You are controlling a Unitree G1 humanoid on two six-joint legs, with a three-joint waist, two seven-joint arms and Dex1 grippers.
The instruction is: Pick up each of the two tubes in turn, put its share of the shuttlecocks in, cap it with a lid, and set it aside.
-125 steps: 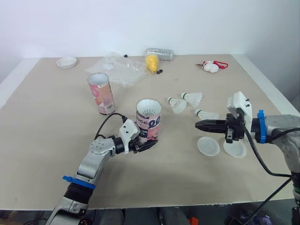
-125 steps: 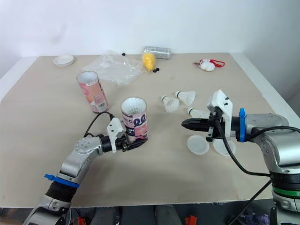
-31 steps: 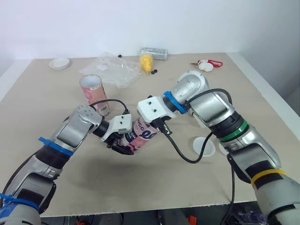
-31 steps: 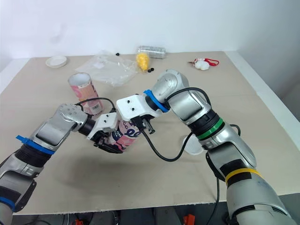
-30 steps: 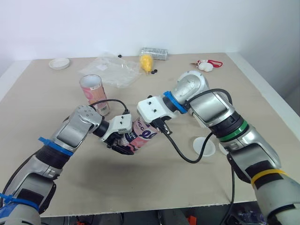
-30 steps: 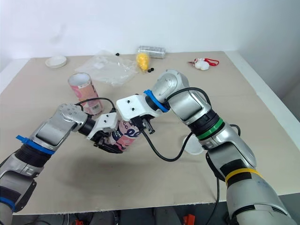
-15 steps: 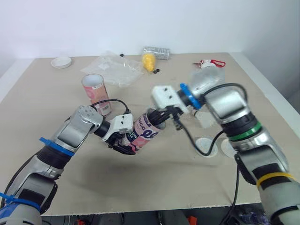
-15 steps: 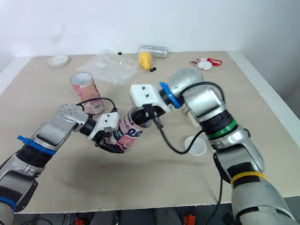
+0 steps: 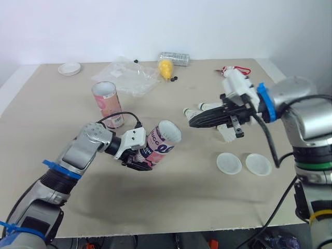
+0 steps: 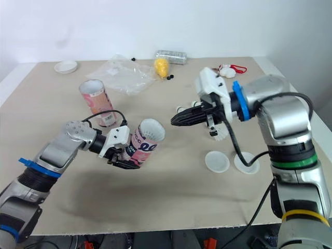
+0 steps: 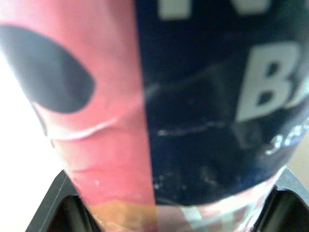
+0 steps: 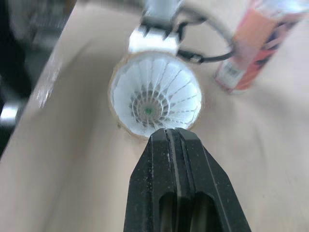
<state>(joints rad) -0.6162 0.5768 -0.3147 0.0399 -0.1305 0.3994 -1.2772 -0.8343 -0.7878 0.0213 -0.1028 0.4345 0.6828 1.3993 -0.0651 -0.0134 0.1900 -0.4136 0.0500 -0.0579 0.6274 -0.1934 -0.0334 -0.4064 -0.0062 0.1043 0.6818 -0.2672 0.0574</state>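
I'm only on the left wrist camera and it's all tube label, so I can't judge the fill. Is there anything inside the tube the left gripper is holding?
Observer: Yes. The right wrist view looks straight into the mouth of the tube, and a shuttlecock sits inside with its feathers facing out.
Operator: How is the tube being held?
Observer: The left gripper clamps it near its base. It is tilted, with its mouth toward the right gripper.
Operator: Is the right gripper bringing a lid?
Observer: No. It is shut with nothing between its fingers. The two lids lie flat on the table, apart from the tube.
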